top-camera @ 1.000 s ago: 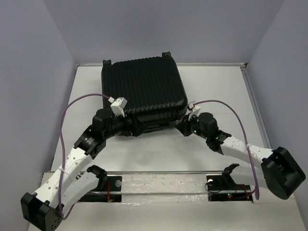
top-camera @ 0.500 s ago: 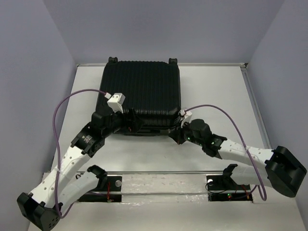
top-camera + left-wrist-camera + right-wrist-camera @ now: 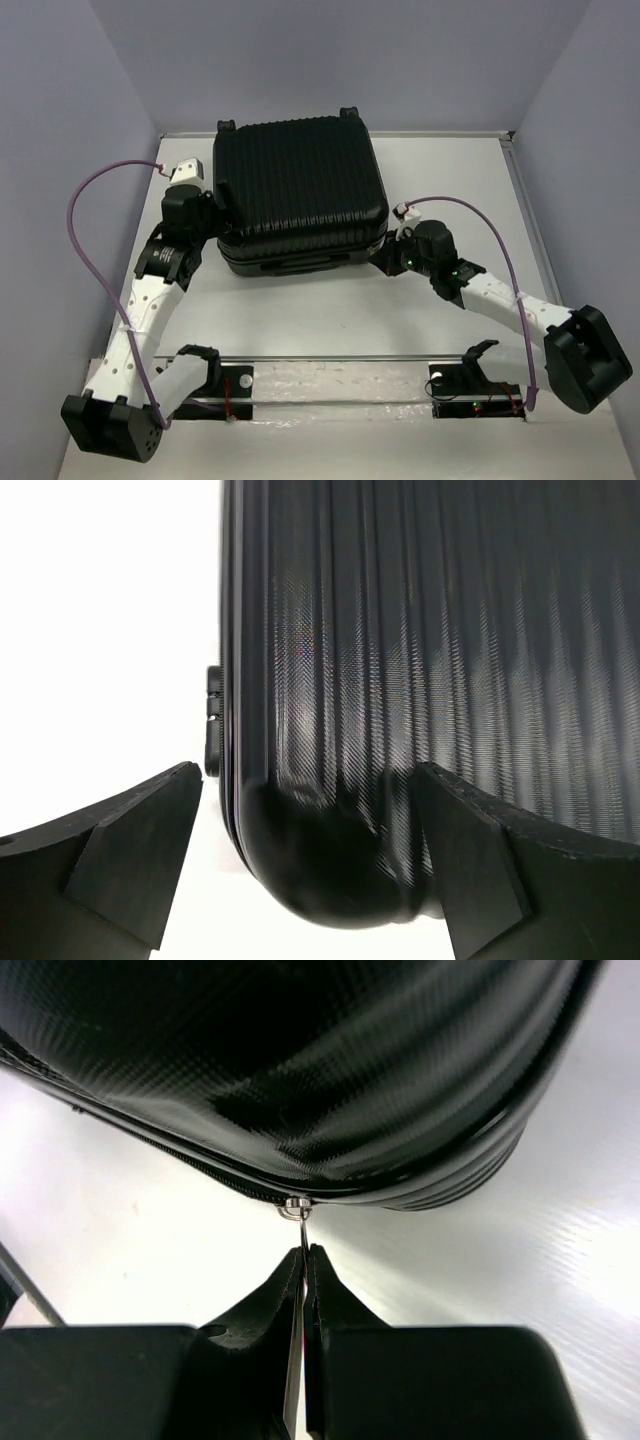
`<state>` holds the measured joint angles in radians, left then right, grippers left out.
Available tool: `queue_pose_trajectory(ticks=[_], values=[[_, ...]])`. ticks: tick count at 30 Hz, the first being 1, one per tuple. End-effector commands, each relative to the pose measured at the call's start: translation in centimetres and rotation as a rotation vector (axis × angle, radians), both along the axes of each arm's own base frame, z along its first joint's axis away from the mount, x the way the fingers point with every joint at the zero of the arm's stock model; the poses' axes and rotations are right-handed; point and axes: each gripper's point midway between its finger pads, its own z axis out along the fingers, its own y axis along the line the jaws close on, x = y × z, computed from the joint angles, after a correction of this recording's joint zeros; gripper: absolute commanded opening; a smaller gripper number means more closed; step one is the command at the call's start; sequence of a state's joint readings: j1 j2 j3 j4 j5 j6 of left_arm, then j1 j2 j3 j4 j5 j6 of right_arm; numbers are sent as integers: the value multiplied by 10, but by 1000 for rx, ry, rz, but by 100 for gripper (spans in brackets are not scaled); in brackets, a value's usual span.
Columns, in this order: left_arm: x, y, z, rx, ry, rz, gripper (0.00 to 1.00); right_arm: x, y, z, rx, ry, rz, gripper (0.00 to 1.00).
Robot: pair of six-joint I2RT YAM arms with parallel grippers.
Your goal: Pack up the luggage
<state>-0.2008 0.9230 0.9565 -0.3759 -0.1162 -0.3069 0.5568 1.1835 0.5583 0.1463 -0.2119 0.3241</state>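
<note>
Suitcase (image 3: 298, 185), black and ribbed, lying flat at the table's (image 3: 300, 310) far edge.
Left gripper (image 3: 308, 772) spread wide around its near-left corner; right gripper (image 3: 304, 1255) pinched tight on the zipper pull (image 3: 296, 1222).

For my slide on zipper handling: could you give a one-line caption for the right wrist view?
Right gripper pinches the zipper pull at the seam of the black luggage.

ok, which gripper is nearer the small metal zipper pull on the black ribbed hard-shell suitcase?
Right. The right gripper is shut on the zipper pull at the suitcase's near right corner. The left gripper, open, straddles the near corner on the opposite, left side.
</note>
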Motion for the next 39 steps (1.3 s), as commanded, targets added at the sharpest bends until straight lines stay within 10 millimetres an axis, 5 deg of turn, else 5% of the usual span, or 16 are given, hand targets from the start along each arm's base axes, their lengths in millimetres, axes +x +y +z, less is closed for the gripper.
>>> queue_pose_trajectory(ticks=[1,6,10,13,18,24,25,27,28,30,31,32,34,36,39], values=[[6,-30,-8,-74,10,-157,99,23,-11,40,26,-111,-28,7],[6,-45,-20,-110,40,-232,99,12,-4,42,56,-99,35,7],[0,-78,-31,-251,65,-353,99,3,5,36,93,-64,89,7],[-7,-110,-31,-304,37,-436,99,-7,26,42,91,-89,136,7],[-19,-152,-33,-387,18,-507,99,-53,98,50,93,-100,308,7],[-24,-163,-20,-439,-17,-533,99,-70,137,53,136,-111,323,7],[-25,-165,-16,-453,-24,-539,99,-76,148,39,118,-81,346,7],[-29,-168,-8,-470,-42,-549,99,-76,172,47,129,-98,383,7],[-33,-171,-1,-485,-54,-561,99,-84,187,30,86,-81,416,7],[-36,-172,4,-497,-64,-568,99,-90,210,27,66,-95,457,7],[-38,-173,5,-501,-62,-574,99,-89,230,44,78,-142,485,7],[-40,-172,11,-504,-77,-578,99,-101,246,27,43,-133,526,7],[-41,-169,12,-492,-75,-566,99,-106,270,37,36,-176,566,7],[-38,-164,13,-466,-77,-538,99,-120,280,26,15,-176,609,7],[-34,-162,14,-453,-71,-525,99,-119,269,24,16,-166,572,7]])
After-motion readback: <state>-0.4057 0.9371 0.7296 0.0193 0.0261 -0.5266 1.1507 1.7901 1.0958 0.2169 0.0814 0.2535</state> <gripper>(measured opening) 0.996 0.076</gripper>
